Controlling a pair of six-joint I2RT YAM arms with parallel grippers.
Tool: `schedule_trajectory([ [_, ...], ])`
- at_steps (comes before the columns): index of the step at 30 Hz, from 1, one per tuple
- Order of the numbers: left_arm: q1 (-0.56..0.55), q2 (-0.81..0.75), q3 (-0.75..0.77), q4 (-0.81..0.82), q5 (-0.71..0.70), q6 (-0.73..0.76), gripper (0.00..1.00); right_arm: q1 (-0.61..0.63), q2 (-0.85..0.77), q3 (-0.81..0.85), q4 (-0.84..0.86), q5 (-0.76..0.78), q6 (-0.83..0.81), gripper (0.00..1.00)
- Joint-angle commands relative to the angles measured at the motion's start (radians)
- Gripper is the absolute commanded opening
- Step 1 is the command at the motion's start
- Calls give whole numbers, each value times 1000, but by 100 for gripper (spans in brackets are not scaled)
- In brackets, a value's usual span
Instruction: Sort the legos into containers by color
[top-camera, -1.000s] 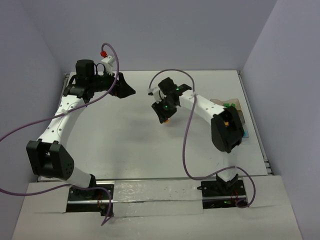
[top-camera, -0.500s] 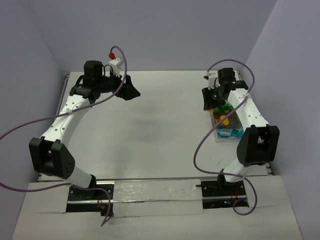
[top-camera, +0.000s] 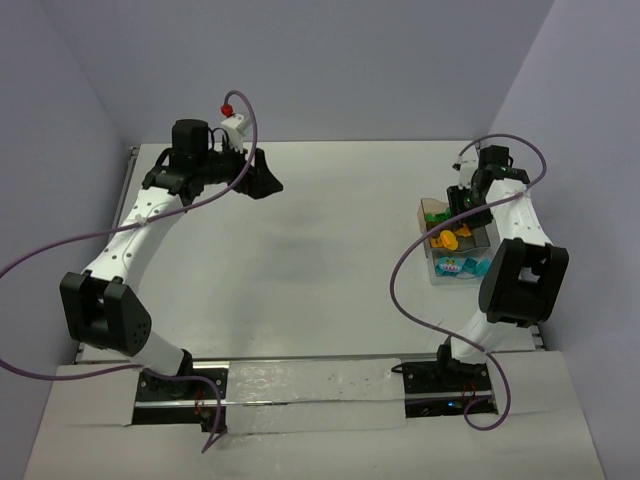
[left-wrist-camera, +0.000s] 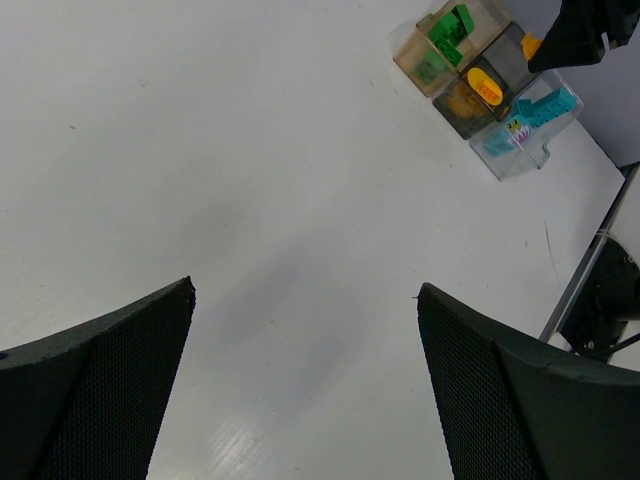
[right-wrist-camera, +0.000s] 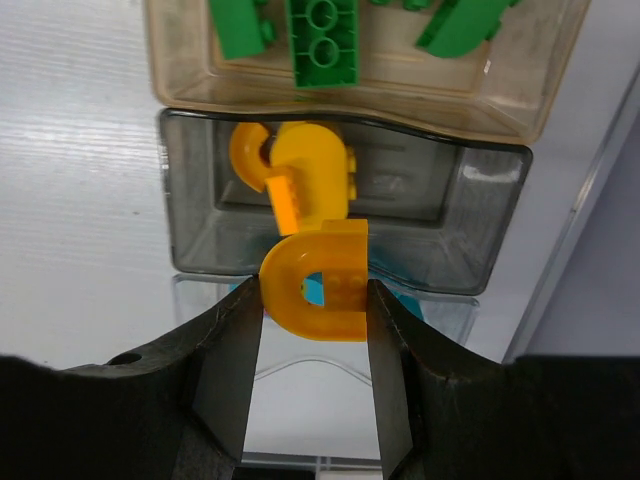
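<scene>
Three adjoining containers stand at the right: a tan one (right-wrist-camera: 200, 80) with green legos (right-wrist-camera: 322, 40), a smoky grey one (right-wrist-camera: 450, 220) with orange legos (right-wrist-camera: 300, 165), and a clear one (left-wrist-camera: 520, 150) with teal legos (left-wrist-camera: 540, 105). My right gripper (right-wrist-camera: 315, 292) is shut on an orange arch lego (right-wrist-camera: 340, 245) and holds it above the near rim of the grey container. In the top view it (top-camera: 463, 212) hangs over the containers (top-camera: 428, 212). My left gripper (left-wrist-camera: 305, 288) is open and empty over bare table at the far left (top-camera: 265, 180).
The table's right edge and metal rail (top-camera: 520, 270) run just beyond the containers. A red ball on a purple cable (top-camera: 227, 106) sits above the left wrist. Purple cables loop off both arms.
My right arm has swung from the table's middle to the right, carrying the orange lego to above the containers. The left arm has shifted slightly right.
</scene>
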Motion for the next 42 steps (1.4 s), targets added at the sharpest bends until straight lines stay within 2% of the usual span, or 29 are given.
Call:
schedule_trajectory([
  [1, -6, 3, 57, -2, -21, 9, 99, -14, 18, 4, 26, 88, -12, 38],
  [12, -6, -1, 39, 9, -28, 15, 99, -19, 56, -19, 66, 211, -5, 43],
  [20, -6, -2, 40, 6, -30, 18, 99, -22, 103, -13, 114, 225, -6, 45],
  [24, -6, -5, 31, 12, -34, 16, 99, -22, 120, -17, 138, 231, -12, 50],
  [27, -6, -1, 32, 10, -33, 15, 99, -22, 141, -17, 147, 240, -12, 57],
  [29, -6, -2, 34, 9, -39, 16, 99, -22, 144, -19, 154, 240, -13, 68],
  [31, -6, -2, 35, 11, -47, 13, 99, -22, 141, -19, 153, 230, -13, 83],
  [32, -6, -3, 35, 11, -48, 13, 99, -22, 136, -18, 148, 228, -13, 84],
  [33, -6, -5, 34, 14, -54, 12, 99, -22, 125, -15, 139, 218, -11, 93],
  [35, -6, -4, 29, 16, -56, 10, 99, -17, 106, -2, 120, 195, -9, 100],
  [42, 29, 7, 42, 6, 14, -31, 99, 30, -63, 174, -15, -25, 36, 100],
])
